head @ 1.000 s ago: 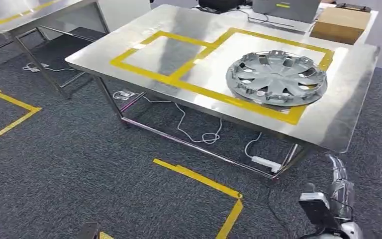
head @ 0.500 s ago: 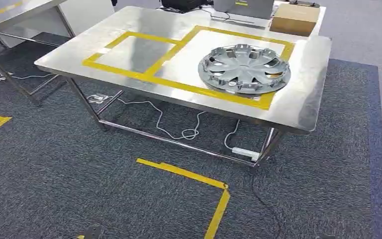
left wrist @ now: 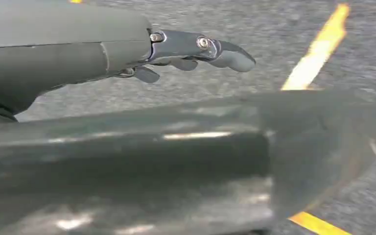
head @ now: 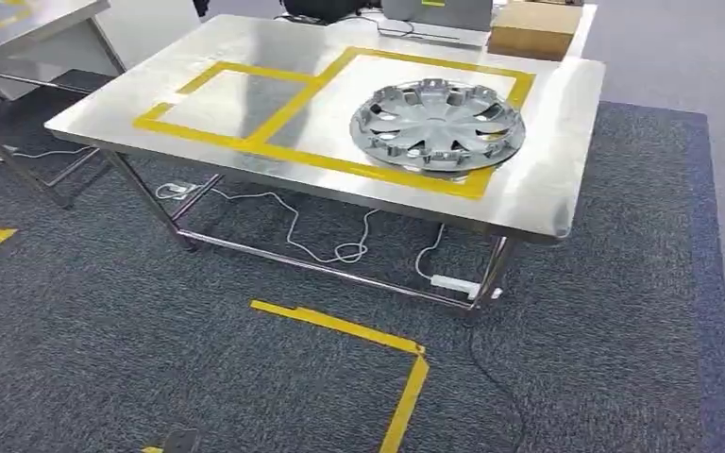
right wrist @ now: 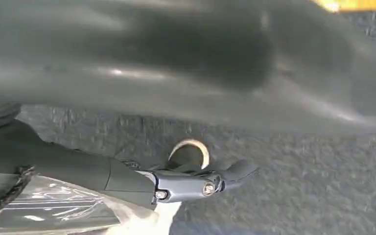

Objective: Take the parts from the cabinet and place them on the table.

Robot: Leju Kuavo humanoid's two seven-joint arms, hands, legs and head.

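Observation:
A silver hubcap [head: 437,125] lies flat on the steel table [head: 566,179], inside the right-hand box of yellow tape [head: 245,142]. The table stands ahead of me across a stretch of carpet. My left hand [left wrist: 191,49] hangs over the grey carpet with its fingers stretched out and nothing in them. My right hand [right wrist: 196,181] also hangs low, fingers straight, gripping nothing. A pale ring [right wrist: 189,147] and some clear plastic [right wrist: 54,205] lie close by it; whether they touch it I cannot tell.
A cardboard box [head: 535,26] and a grey device [head: 434,11] sit at the table's far edge. Cables and a power strip [head: 453,283] lie under the table. A second steel table [head: 19,24] stands at the far left. Yellow tape lines [head: 340,326] mark the carpet.
The whole picture has shifted, so the camera has moved: the table now sits further left and slightly further away. My right arm, at the lower right a second ago, has left the head view.

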